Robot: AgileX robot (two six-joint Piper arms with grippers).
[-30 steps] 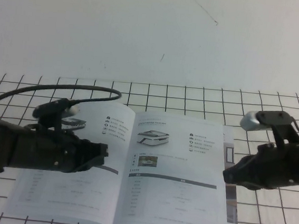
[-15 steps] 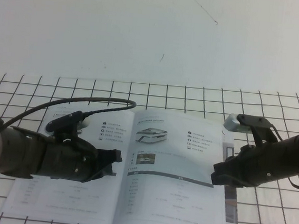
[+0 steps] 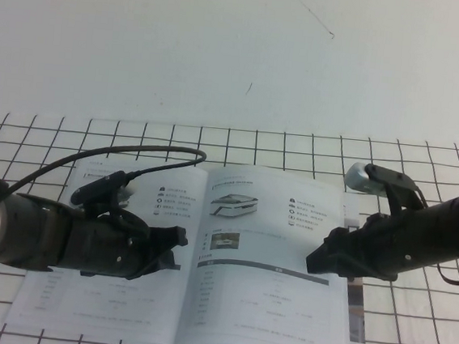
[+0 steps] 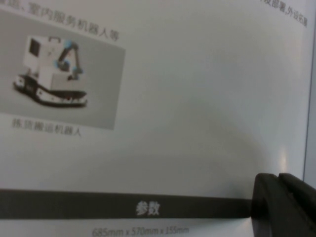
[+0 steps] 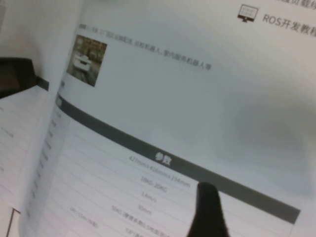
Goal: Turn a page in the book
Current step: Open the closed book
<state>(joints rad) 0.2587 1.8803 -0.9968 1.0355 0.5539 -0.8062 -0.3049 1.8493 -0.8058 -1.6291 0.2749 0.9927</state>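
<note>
Since the earlier frame, right gripper (image 3: 317, 260) has advanced toward 9 o'clock over the page (image 3: 273, 266), fingers state cannot tell. Left gripper (image 3: 175, 246), also indeterminate, rests on the book (image 3: 119, 308), open on the bench (image 3: 409, 336).

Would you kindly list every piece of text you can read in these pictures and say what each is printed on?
"参数": dark bar on the book's left-hand sheet, beside the left gripper.
"685mm x 570mm x 155mm": just under that bar.
"参数": grey bar on the page, under the right gripper.
"ROS": top of the page, beside a monitor icon.
Other lines, captions and table rows: too blurred.
</note>
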